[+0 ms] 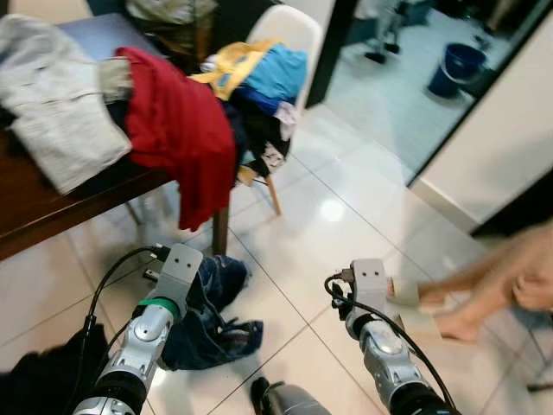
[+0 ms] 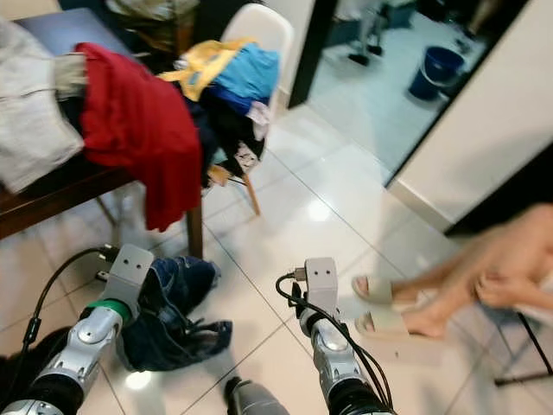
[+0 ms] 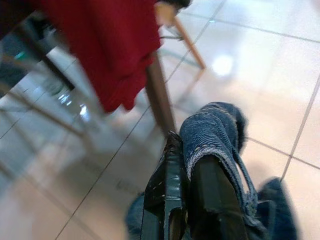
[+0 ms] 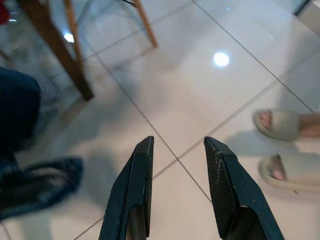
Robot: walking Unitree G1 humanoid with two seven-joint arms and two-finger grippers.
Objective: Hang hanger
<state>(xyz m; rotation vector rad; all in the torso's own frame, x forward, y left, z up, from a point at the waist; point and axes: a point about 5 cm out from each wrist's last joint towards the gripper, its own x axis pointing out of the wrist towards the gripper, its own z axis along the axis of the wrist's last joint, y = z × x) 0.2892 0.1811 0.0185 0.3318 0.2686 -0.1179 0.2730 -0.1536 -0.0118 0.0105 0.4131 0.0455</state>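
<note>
Glossy pale floor tiles (image 4: 200, 90) mirror lamps. Frayed, coarse blue denim (image 3: 215, 145) drapes over the left gripper (image 3: 192, 200). Matt red cloth (image 1: 177, 130) hangs off the dark wooden table (image 1: 52, 203).

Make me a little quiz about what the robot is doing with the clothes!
1. True or false: the left gripper is shut on the blue jeans.
2. What colour is the cloth hanging off the table? A) red B) green C) purple
3. Fill in: the right gripper is ____ and holds nothing.

Key: 1 true; 2 A; 3 open.
</note>
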